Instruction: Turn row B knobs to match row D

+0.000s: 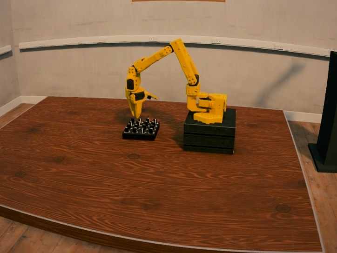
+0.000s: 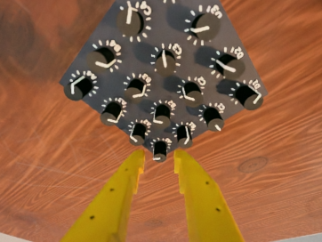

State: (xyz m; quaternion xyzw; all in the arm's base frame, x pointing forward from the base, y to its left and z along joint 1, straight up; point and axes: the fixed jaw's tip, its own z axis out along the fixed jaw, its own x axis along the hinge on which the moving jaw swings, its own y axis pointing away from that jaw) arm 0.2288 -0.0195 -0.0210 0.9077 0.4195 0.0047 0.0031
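The black knob box (image 1: 138,135) (image 2: 175,27) sits on the wooden table, left of the robot's base. In the wrist view it shows as a diamond, with white pointers and tick marks on its knobs. Row B runs from B4 (image 2: 105,60) through B3 (image 2: 136,86) and B2 (image 2: 162,111) to B1 (image 2: 184,133). Of row D I see D1 (image 2: 248,95), D2 (image 2: 229,65) and D3 (image 2: 205,25); D4 is cut off at the top. My yellow gripper (image 1: 136,116) (image 2: 159,157) points down just above the box's far left corner. Its fingers stand more than a knob's width apart, either side of the corner knob A1 (image 2: 159,149), holding nothing.
The arm's black pedestal (image 1: 209,134) stands right of the box. A dark stand (image 1: 326,114) is off the table at the far right. The table's raised edge runs along the front and right.
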